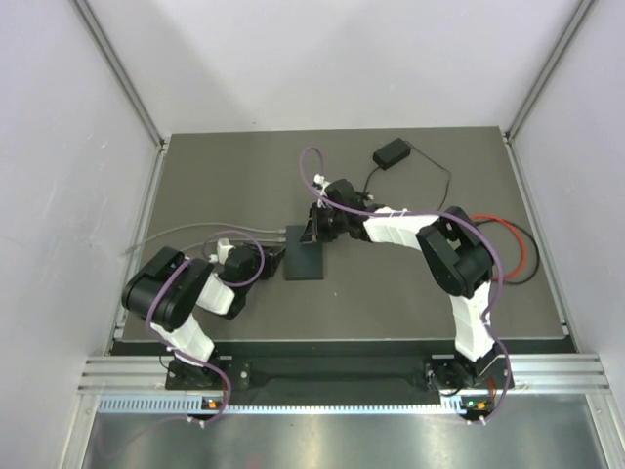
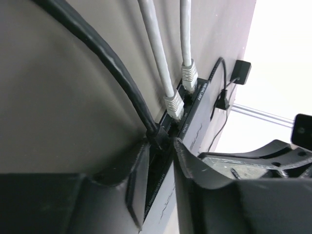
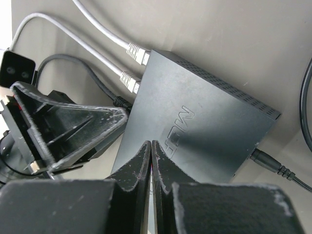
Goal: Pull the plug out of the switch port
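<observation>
Black plug (image 2: 158,137) btwn left fingers (image 2: 194,163)

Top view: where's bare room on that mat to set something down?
Bare mat: the far left corner beyond the white cables, and the near strip between the arm bases. Crowded: around the switch, where the left hand and right hand meet, and by the red cable at right.

The switch (image 3: 204,122) is seen in matte black, with rows of fine perforations along its edges and glossy black lettering on top. Two cables (image 2: 156,53) are pale grey with translucent plugs; a third cable (image 2: 107,63) is black. The table (image 1: 244,176) is dark grey-brown. From the switch, a black power brick (image 1: 392,153) is seen at one o'clock and a red cable (image 1: 527,244) at three o'clock.
</observation>
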Controlling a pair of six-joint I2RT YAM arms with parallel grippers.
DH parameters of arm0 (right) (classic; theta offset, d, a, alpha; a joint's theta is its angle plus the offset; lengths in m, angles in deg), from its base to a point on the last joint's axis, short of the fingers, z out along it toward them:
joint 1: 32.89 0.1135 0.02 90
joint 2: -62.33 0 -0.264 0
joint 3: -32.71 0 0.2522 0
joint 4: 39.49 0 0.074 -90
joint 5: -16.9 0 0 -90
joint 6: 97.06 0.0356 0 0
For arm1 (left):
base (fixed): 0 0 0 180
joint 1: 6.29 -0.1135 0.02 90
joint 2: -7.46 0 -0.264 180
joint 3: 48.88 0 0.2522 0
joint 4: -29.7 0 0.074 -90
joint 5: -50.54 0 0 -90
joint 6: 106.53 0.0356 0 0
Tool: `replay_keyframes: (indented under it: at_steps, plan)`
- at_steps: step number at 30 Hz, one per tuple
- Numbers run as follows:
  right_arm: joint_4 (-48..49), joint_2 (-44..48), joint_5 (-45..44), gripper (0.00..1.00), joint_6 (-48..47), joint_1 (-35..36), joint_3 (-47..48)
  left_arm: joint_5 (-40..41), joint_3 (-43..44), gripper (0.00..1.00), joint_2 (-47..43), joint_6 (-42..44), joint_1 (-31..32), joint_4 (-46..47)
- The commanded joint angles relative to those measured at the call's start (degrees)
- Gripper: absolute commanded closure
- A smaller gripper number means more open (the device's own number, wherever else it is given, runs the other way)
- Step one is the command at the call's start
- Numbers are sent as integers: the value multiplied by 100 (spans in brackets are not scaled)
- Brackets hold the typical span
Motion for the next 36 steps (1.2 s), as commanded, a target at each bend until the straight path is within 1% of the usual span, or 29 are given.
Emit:
replay_keyframes:
  at_steps: [1, 8, 11, 13, 16, 18, 21, 23, 24, 27, 29, 30, 31, 33, 34, 36]
  plan:
    - [237, -43, 43, 98, -11, 90, 162, 212, -160, 66, 174, -93, 26, 297]
    - [193, -34, 61, 99, -38, 90, 179, 89, -38, 65, 482, -243, 35, 439]
    - [167, -34, 61, 99, -64, 91, 188, 107, -11, 66, 535, -243, 35, 360]
    - [140, -25, 70, 99, -64, 91, 197, 133, -11, 69, 544, -252, 43, 324]
    - [114, -25, 70, 99, -82, 90, 197, 212, -55, 76, 518, -261, 43, 324]
    - [105, -25, 70, 99, -108, 91, 197, 212, -64, 77, 526, -261, 43, 324]
    - [79, -25, 78, 99, -108, 99, 188, 212, -64, 87, 596, -252, 43, 359]
    - [61, -25, 78, 99, -108, 90, 197, 186, -29, 98, 623, -199, 43, 325]
    - [52, -17, 78, 99, -117, 90, 206, 160, 6, 100, 640, -173, 43, 203]
    - [-71, 10, 26, 99, -204, 99, 267, 89, 120, 100, 597, 116, 43, 70]
    - [-97, 10, 8, 99, -266, 125, 363, 98, 252, 100, 527, 529, 96, -228]
    - [-262, 18, 8, 99, -266, 117, 399, 72, 340, 100, 457, 713, 114, -369]
    - [-290, 10, 17, 98, -275, 143, 434, 63, 410, 100, 421, 1037, 157, -518]
    - [-273, 19, 17, 97, -240, 187, 469, 133, 219, 100, 360, 1146, 219, -144]
    - [-229, 19, 17, 97, -222, 239, 469, 237, -44, 100, 368, 1015, 228, 250]
    - [-159, 10, -27, 97, -144, 301, 417, 291, -282, 100, 516, 865, 228, 840]
